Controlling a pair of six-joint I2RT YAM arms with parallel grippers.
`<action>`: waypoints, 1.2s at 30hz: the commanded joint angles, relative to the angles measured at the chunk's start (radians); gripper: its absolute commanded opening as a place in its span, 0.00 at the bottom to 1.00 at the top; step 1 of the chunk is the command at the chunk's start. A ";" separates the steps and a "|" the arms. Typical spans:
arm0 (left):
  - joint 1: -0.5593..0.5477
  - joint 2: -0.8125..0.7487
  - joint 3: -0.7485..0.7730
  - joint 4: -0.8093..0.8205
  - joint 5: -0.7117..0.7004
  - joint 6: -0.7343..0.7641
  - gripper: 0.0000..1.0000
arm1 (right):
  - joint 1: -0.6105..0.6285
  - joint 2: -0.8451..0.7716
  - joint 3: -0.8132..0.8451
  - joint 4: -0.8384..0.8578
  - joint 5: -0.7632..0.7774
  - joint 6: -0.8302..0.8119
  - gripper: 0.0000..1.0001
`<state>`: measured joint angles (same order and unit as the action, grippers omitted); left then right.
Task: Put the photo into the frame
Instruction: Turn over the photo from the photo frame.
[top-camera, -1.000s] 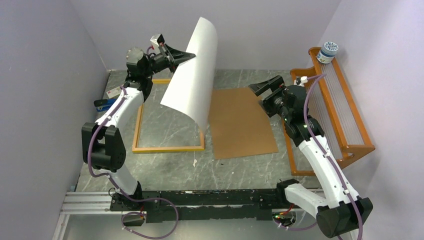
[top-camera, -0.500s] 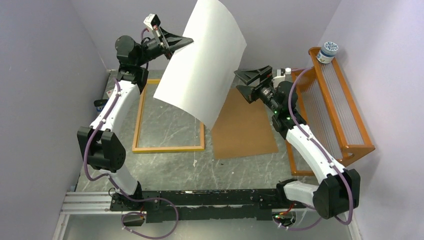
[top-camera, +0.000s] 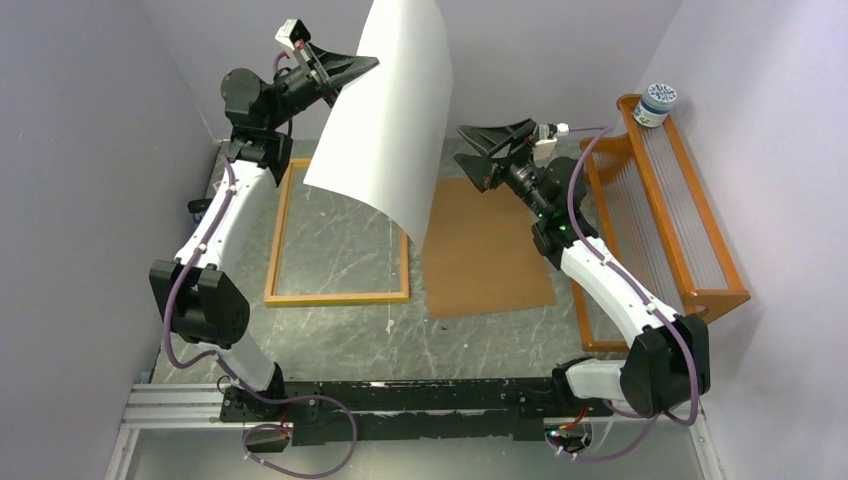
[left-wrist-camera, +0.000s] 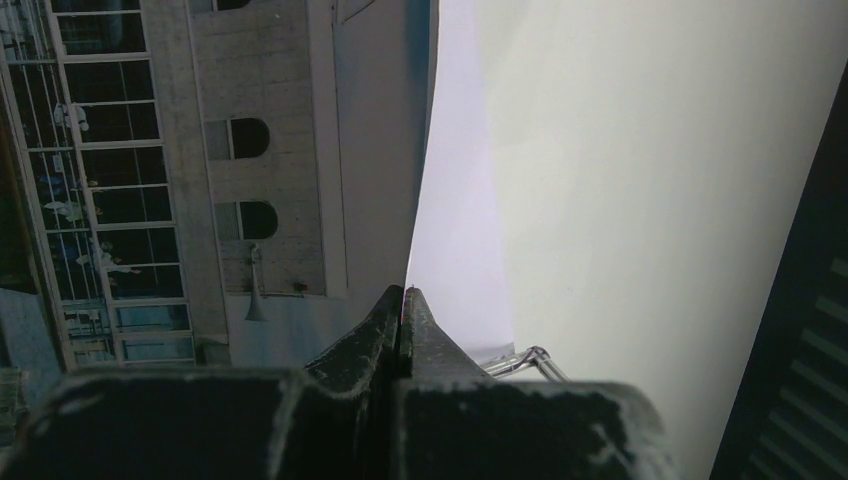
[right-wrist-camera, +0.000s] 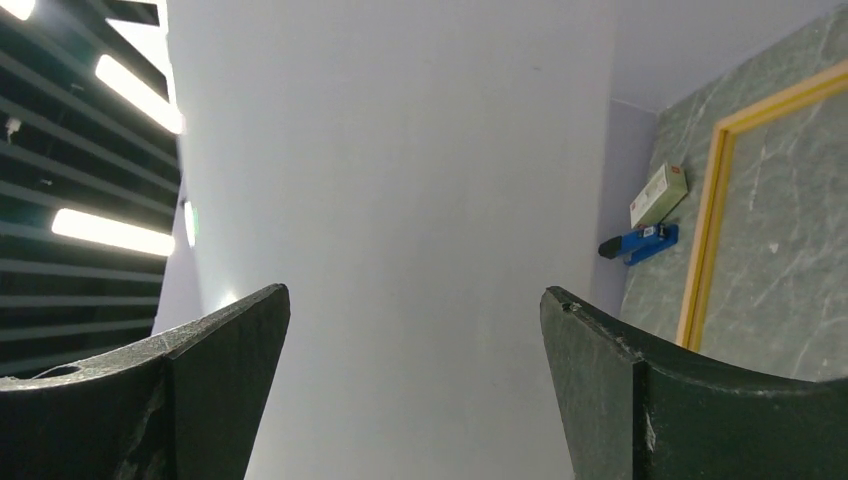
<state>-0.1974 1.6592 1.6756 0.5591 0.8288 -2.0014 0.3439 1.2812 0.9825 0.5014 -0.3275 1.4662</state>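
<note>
The left pincer (top-camera: 362, 68) is pinching one edge of the photo (top-camera: 390, 130), which is hanging curled in the air. The right pincer (top-camera: 466, 150) is gaping wide just beside its white back, apart. The frame (top-camera: 335, 296) is lying on the bench (top-camera: 470, 340) below the left pincer.

A flat brown hardboard sheet (top-camera: 490, 250) lies on the grey marbled bench (top-camera: 470, 340). Right of the sheet stands an orange wooden rack with slats (top-camera: 716, 299). A small white tub with a blue label (top-camera: 657, 104) sits on its far end. Far left of the sheet lie a blue tool (right-wrist-camera: 638, 244) and a little white box (right-wrist-camera: 659, 196).
</note>
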 joint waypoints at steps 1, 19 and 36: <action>0.003 -0.026 0.091 0.045 -0.028 0.009 0.02 | 0.021 -0.019 0.077 -0.116 0.019 -0.004 0.99; 0.007 0.002 -0.037 0.183 -0.090 -0.135 0.03 | 0.060 -0.003 -0.048 0.409 0.075 0.105 0.97; 0.056 0.096 0.023 0.162 0.001 -0.110 0.03 | -0.008 -0.049 -0.200 0.676 0.115 0.230 0.73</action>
<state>-0.1390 1.7630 1.6386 0.6899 0.7685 -2.0899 0.3668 1.2373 0.7479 1.0641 -0.1867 1.6695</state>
